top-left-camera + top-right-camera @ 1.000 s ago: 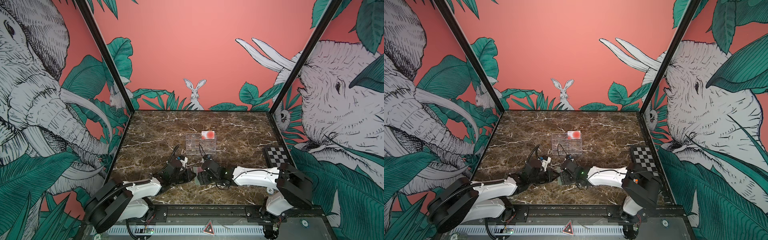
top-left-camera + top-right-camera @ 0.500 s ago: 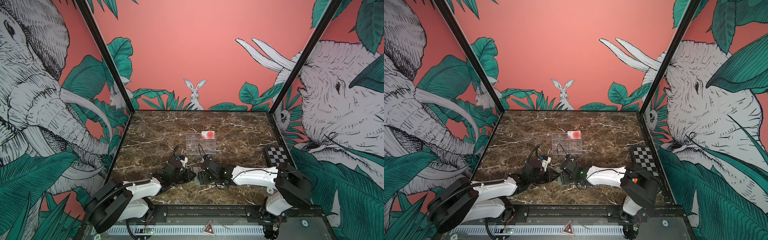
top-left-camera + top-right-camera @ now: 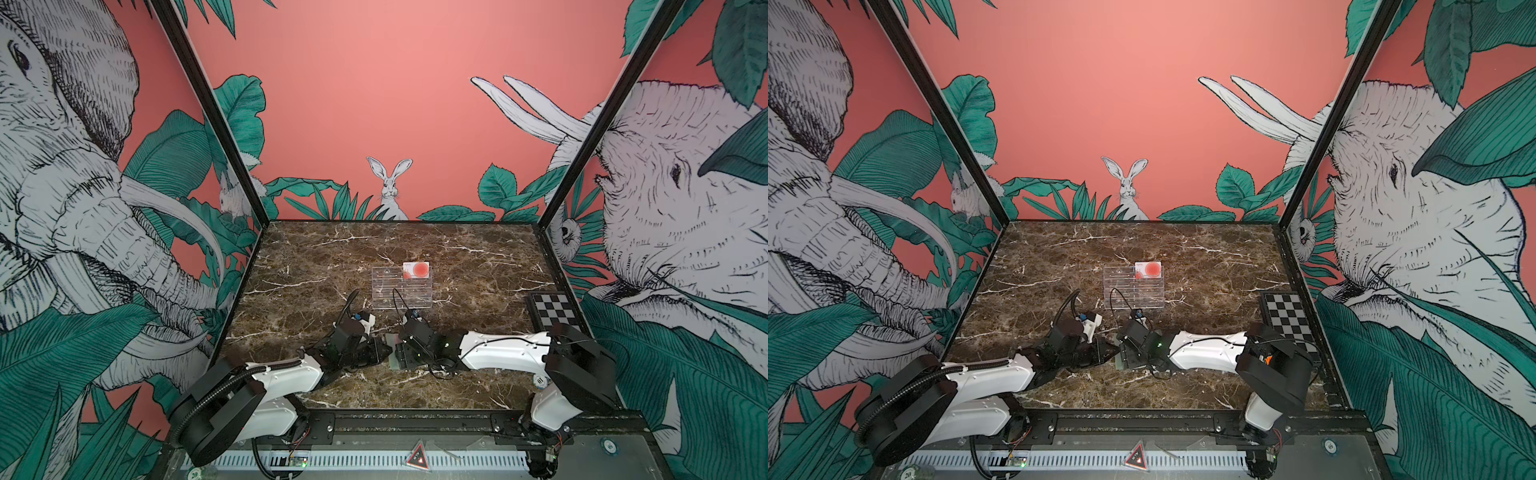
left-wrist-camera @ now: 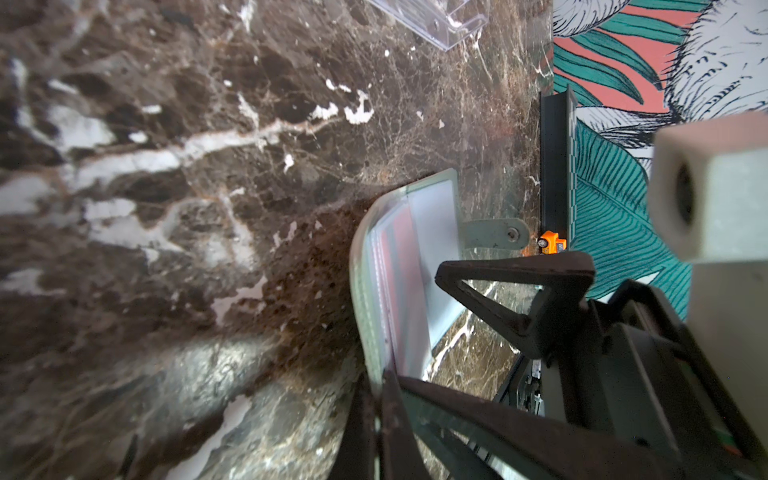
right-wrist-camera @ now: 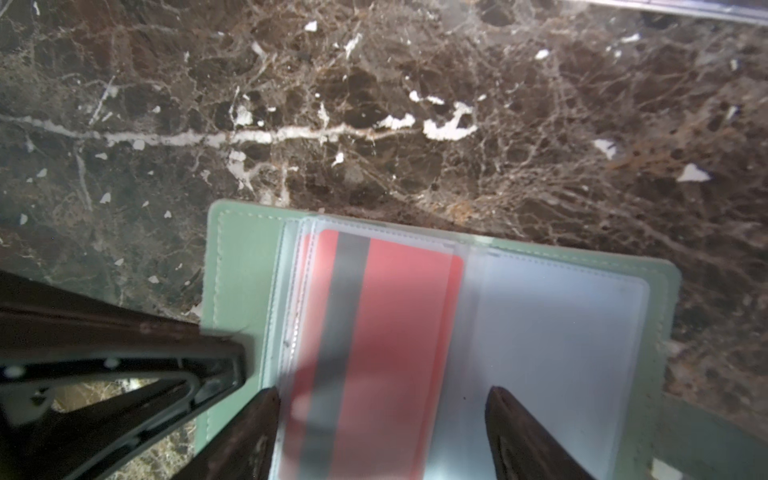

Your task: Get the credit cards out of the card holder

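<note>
This is a robot-testing booth in a lab. A marble-patterned tabletop (image 3: pixel 316 257) is boxed in behind and on both sides by printed wall panels (image 3: pixel 374 104). The panels are coral pink with drawn elephants (image 3: pixel 62 166), a rabbit (image 3: pixel 390 187) and green leaves. Black frame posts (image 3: pixel 208 112) rise from the tabletop's far corners. A black mounting rail (image 3: pixel 415 428) runs along its near edge and carries a white-and-black left arm (image 3: pixel 282 374) and right arm (image 3: pixel 503 353). A checkered board (image 3: pixel 555 309) lies at the tabletop's right edge.
</note>
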You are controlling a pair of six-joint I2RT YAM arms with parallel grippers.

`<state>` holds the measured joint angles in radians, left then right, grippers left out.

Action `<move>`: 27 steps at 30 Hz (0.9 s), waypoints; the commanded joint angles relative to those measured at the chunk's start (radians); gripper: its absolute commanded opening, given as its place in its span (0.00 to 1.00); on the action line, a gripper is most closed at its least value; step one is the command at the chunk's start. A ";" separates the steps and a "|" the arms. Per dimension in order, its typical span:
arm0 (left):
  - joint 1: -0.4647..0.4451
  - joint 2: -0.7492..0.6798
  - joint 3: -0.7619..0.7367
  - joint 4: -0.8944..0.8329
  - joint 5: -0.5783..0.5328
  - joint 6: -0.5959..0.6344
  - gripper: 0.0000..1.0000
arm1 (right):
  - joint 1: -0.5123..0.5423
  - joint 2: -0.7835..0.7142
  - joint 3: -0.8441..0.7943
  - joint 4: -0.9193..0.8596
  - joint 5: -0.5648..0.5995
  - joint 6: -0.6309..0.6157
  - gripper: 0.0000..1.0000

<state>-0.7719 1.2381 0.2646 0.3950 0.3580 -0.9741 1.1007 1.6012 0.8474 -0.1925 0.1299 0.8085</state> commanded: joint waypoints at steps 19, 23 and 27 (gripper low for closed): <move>-0.005 0.033 0.007 0.020 0.009 0.032 0.00 | -0.043 -0.176 -0.106 -0.061 0.095 0.000 0.77; -0.004 0.031 0.029 -0.030 -0.001 0.060 0.00 | -0.080 -0.267 -0.174 -0.054 0.094 0.002 0.78; -0.005 0.035 0.051 -0.072 -0.015 0.089 0.00 | -0.126 -0.363 -0.232 -0.062 0.082 -0.006 0.79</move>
<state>-0.7719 1.2697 0.2867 0.3679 0.3565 -0.9218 0.9958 1.2869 0.6376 -0.2394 0.1963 0.8078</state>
